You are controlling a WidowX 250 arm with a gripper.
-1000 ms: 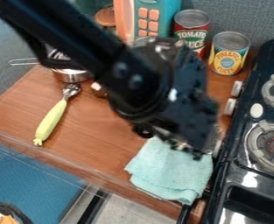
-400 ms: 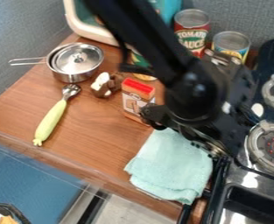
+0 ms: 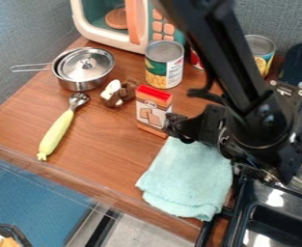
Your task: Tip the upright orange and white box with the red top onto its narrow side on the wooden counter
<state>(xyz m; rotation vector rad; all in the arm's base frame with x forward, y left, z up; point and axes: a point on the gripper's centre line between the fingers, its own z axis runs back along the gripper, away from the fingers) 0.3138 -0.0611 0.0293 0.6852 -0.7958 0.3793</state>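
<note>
The black gripper [image 3: 201, 129] is at the right of the work surface, over the stove's left edge and the upper part of the light teal cloth [image 3: 188, 178]. Its left end lies right beside the lower right side of an upright orange-and-white box with a red lid [image 3: 153, 112]; whether they touch, I cannot tell. Left of the box sits a small brown-and-white toy [image 3: 117, 93]. Behind it stands a green-and-yellow can [image 3: 164, 67]. Part of the stove is hidden under the arm.
A lidded metal pot [image 3: 82, 70] and a yellow-handled spoon [image 3: 56, 132] are at the left. A toy microwave [image 3: 108, 36] stands behind. The arm partly covers a red can [image 3: 196, 60] and a pineapple can [image 3: 261, 50]. The black stove [image 3: 275, 212] borders the right.
The arm and gripper have moved right, uncovering the microwave, the green-and-yellow can, the box, the brown-and-white toy and the pot. Since the last frame, the box has shifted slightly right.
</note>
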